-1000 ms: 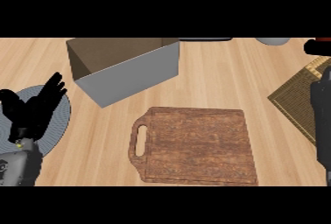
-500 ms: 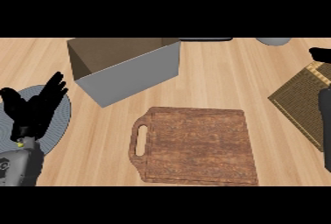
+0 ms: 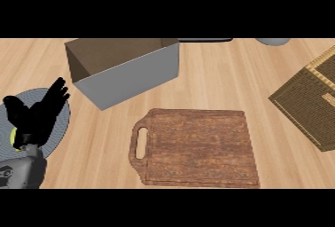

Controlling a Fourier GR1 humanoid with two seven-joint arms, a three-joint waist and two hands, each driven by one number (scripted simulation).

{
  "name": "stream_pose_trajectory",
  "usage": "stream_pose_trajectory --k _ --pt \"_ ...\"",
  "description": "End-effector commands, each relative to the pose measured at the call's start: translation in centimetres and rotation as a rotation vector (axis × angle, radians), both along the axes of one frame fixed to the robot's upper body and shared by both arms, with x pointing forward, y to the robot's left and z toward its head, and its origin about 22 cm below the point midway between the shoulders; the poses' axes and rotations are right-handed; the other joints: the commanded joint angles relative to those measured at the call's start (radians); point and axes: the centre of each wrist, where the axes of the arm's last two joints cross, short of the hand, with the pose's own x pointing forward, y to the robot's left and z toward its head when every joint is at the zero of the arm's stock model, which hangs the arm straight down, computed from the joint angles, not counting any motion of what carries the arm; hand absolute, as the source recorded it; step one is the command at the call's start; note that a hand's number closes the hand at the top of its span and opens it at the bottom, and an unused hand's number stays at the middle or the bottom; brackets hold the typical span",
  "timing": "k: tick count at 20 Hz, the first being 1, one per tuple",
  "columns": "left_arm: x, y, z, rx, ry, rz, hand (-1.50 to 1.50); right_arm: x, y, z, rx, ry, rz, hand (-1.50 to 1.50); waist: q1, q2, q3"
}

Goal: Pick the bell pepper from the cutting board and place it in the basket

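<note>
The brown wooden cutting board (image 3: 196, 148) lies in the middle of the counter with nothing on it, its handle slot to the left. The woven brown basket (image 3: 307, 102) stands at the right edge, partly cut off. No bell pepper shows anywhere in the head view. My left hand (image 3: 36, 117) rests open at the left edge, fingers up, well away from the board. My right hand is out of view.
A grey open box (image 3: 131, 71) stands at the back left. A grey round plate (image 3: 60, 128) lies under my left hand, with a yellow-green thing (image 3: 13, 135) at its left. A grey object (image 3: 273, 41) and a dark strip (image 3: 204, 40) sit at the far edge.
My right arm, which stood over the basket at the right edge with something red near its hand, has left the view. The left hand has hardly moved.
</note>
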Motion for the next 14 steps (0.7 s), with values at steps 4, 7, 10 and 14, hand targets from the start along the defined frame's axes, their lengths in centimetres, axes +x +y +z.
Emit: stream_pose_trajectory --k 4,7,10,14 --pt "-1.3 1.7 0.5 0.005 0.007 0.022 0.00 -9.7 -2.2 0.0 0.092 -0.152 -0.033 -1.50 -0.023 -0.009 0.000" --pt "-0.4 0.8 0.2 0.007 -0.016 0.027 0.00 -14.0 -1.5 -0.3 0.127 -0.149 0.017 -1.50 -0.029 -0.006 0.000" --pt "-1.0 3.1 0.9 0.008 -0.018 0.031 0.00 -17.9 -2.4 -1.3 0.160 -0.063 0.054 -1.50 -0.026 -0.005 0.000" --pt "-0.4 0.8 0.2 0.005 -0.005 0.030 0.00 -23.2 -3.2 -1.1 0.152 -0.057 0.109 -1.50 -0.031 -0.005 0.001"
